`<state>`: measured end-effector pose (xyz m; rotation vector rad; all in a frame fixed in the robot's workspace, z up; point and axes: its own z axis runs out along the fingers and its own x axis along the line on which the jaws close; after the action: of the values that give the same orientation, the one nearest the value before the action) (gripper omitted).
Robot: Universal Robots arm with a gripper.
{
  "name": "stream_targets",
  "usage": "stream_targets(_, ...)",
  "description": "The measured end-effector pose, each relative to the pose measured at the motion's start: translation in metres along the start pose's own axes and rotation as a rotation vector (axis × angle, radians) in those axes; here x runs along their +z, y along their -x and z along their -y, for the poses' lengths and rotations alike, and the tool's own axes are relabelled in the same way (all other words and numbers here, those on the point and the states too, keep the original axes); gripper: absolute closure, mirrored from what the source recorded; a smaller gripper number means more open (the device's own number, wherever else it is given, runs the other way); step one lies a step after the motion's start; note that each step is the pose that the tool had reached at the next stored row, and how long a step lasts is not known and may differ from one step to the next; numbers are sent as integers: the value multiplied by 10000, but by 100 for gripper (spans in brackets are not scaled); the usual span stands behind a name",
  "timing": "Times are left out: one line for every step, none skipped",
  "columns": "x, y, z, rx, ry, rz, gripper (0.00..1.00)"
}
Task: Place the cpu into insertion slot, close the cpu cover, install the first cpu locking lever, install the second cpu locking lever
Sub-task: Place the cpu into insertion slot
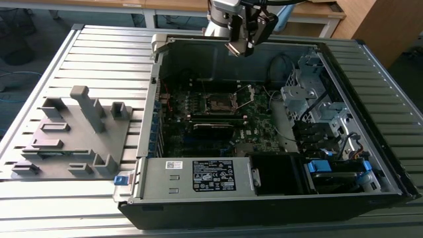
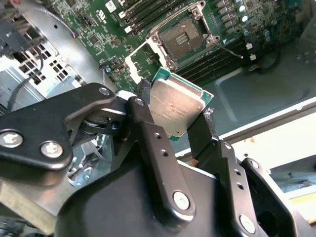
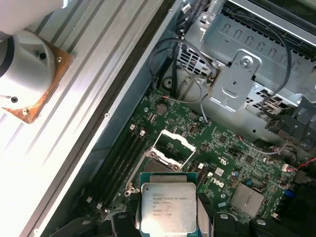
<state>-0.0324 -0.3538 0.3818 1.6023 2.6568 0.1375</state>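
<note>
Gripper (image 2: 174, 111) is pinching the light, rigid, probably fragile cpu (image 3: 169, 207) by opposite edges, well clear of the insertion slot (image 2: 183, 38).

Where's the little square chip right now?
In the second wrist view the cpu is clamped in the gripper, in the air, with the open insertion slot beyond it on the motherboard.

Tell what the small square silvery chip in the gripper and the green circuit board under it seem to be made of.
The small square silvery chip: apparently a matte metal lid, by its soft grey sheen, on a green base visible at its edges. The green circuit board: probably lacquered laminate; glossy green, studded with soldered parts.
</note>
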Motion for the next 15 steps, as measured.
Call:
stream_targets(2, 0, 1, 154, 2, 15, 46)
stream_targets(4, 0, 1, 302, 3, 30, 46)
stream_targets(5, 0, 1, 447, 4, 43, 46)
stream_targets(7, 0, 1, 589, 7, 57, 46)
stream_targets(9, 0, 1, 750, 10, 72, 46)
stream_targets(12, 0, 1, 895, 12, 86, 46)
stream_targets(14, 0, 2, 1046, 14, 100, 46)
stream_targets(16, 0, 2, 1196, 16, 114, 46)
stream_targets(19, 0, 2, 1354, 18, 129, 46)
stream_targets(21, 0, 2, 1510, 20, 144, 46)
stream_targets(23, 0, 2, 1674, 23, 160, 46)
stream_targets(24, 0, 2, 1826, 25, 174, 46)
stream_targets(26, 0, 3, 1974, 28, 187, 46)
stream_targets(27, 0, 3, 2118, 29, 201, 46)
stream_targets(28, 0, 3, 2257, 31, 215, 46)
